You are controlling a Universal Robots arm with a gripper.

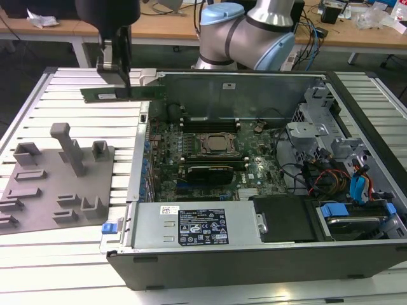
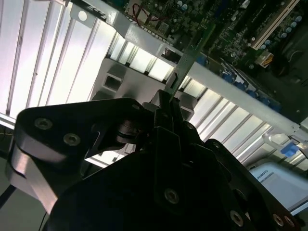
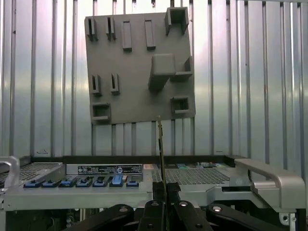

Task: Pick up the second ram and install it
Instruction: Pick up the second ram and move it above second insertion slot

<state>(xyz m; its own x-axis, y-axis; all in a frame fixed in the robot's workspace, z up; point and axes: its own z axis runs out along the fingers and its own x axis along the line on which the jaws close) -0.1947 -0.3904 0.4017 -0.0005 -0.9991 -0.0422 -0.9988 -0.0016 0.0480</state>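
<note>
We see the black two-finger gripper (image 1: 119, 77) clamped on the second ram (image 1: 114, 95), a long, thin green circuit-board stick. The fingers are nearly together and pinch the stick at its upper edge. The stick hangs level above the white slatted metal table (image 1: 38, 114), just outside the far corner of the open black computer case (image 1: 254, 262), on the exterior view's left. In the first wrist view the stick (image 2: 187, 57) (image 3: 160, 144) appears edge-on, projecting from the gripper (image 2: 166, 103) (image 3: 161, 204). The grey plastic fixture plate with upright blocks (image 1: 44, 190) (image 3: 134, 67) lies on the table, well apart from the stick.
</note>
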